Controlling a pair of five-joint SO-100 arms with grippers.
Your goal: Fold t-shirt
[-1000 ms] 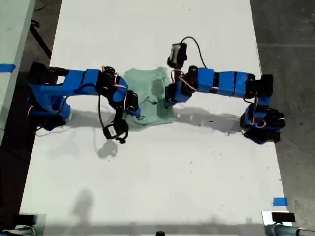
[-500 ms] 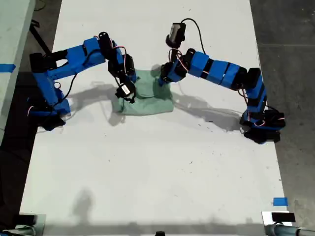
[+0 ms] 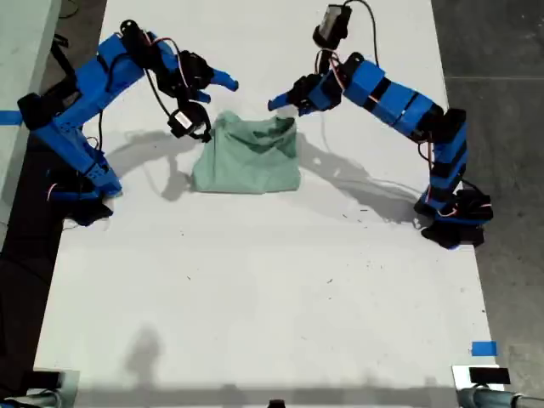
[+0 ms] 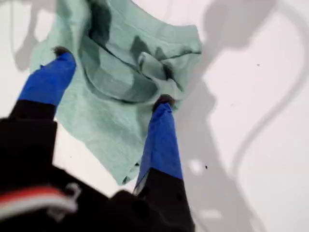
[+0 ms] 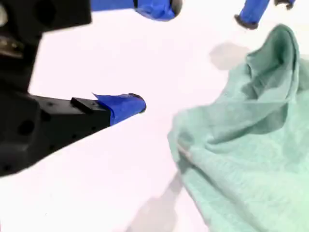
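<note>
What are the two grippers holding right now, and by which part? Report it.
Nothing is held. My first gripper hangs open above the t-shirt, and my second gripper is open beside it, off the cloth, which lies bunched on the table.

One t-shirt (image 3: 248, 158) on one table (image 3: 272, 289), two arms (both blue), two blue tape scraps.

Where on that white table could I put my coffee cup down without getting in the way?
The widest bare stretch of table runs from the t-shirt to the exterior view's bottom edge, between the two arm bases. Another bare strip lies beyond the shirt, toward that view's top. It is crowded around the shirt, where my first gripper and second gripper hang open.
</note>
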